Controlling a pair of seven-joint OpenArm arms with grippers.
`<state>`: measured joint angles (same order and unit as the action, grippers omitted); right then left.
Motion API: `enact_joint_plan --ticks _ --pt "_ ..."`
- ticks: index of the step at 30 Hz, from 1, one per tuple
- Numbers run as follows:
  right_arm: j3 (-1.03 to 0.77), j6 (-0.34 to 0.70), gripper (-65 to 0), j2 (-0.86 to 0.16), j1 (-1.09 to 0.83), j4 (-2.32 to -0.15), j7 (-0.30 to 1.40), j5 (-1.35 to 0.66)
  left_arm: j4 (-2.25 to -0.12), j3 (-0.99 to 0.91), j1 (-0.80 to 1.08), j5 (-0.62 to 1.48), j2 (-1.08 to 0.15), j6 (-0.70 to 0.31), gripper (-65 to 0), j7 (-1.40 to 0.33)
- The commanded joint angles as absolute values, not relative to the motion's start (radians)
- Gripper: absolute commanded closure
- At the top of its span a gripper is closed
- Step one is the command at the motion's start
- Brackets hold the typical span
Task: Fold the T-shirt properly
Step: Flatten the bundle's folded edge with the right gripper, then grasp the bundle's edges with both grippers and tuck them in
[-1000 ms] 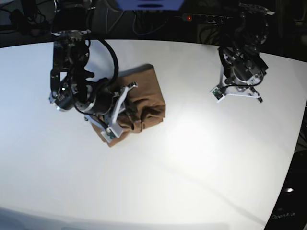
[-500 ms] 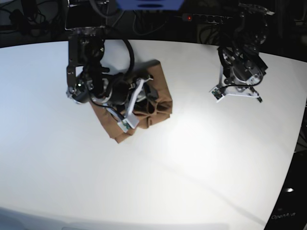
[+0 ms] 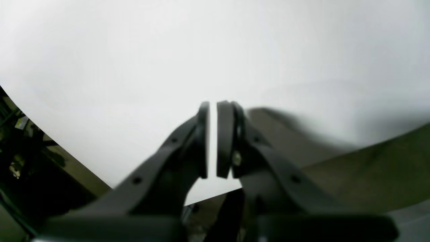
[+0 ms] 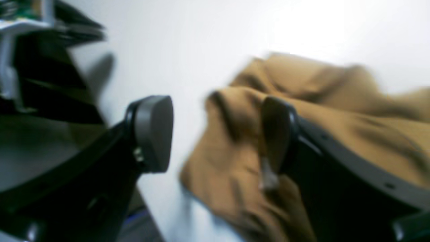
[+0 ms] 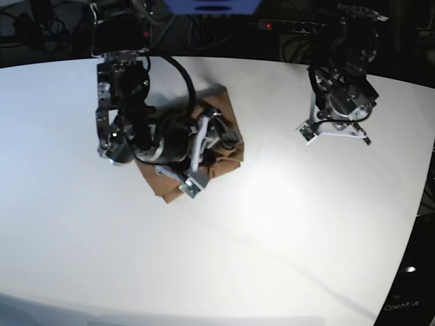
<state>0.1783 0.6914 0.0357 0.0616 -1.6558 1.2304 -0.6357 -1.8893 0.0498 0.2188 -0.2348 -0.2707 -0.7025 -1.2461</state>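
cloth lay bunched on the near right part of the white worktop (image 5: 272,258) as i faced it: the t-shirt (image 5: 224,107), tan-brown, gathered into a rumpled packet rather than a flat rectangle. the right gripper (image 4: 215,134) sat over it with its fingers apart, one pad against the bare worktop side and the other pressed at a raised fold, nothing pinched between them. the left gripper (image 3: 212,139) hung well apart over bare worktop, pads drawn nearly together with only a thin slit between them, holding nothing. i judged this a late tidying step, the folds made but lumpy. the next move seemed to call for closing on that loose ridge or pressing it down flat, and for bringing the idle arm across to steady the far edge.
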Motion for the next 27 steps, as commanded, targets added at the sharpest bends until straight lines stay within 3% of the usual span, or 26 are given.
enact_joint_plan --ticks 1,10,18,27 --pt "0.182 0.698 -38.0 0.019 0.104 -1.675 1.208 -0.659 -1.902 0.048 0.219 -0.240 -0.275 -0.698 -4.1 -1.245" --pt "0.185 0.698 0.0 -0.174 0.205 -1.673 1.221 -0.657 -1.911 0.048 0.262 -0.243 -0.223 -0.698 -4.1 -1.245" --pt "0.188 0.698 -0.7 -0.412 0.216 -1.495 1.058 -0.657 -1.905 0.067 0.269 -0.246 -0.137 -0.698 -4.1 -1.245" --pt "0.189 0.698 -0.7 -0.426 0.120 -1.294 0.837 -0.657 -1.876 0.216 0.231 -0.249 -0.104 -0.698 -4.1 -1.245"
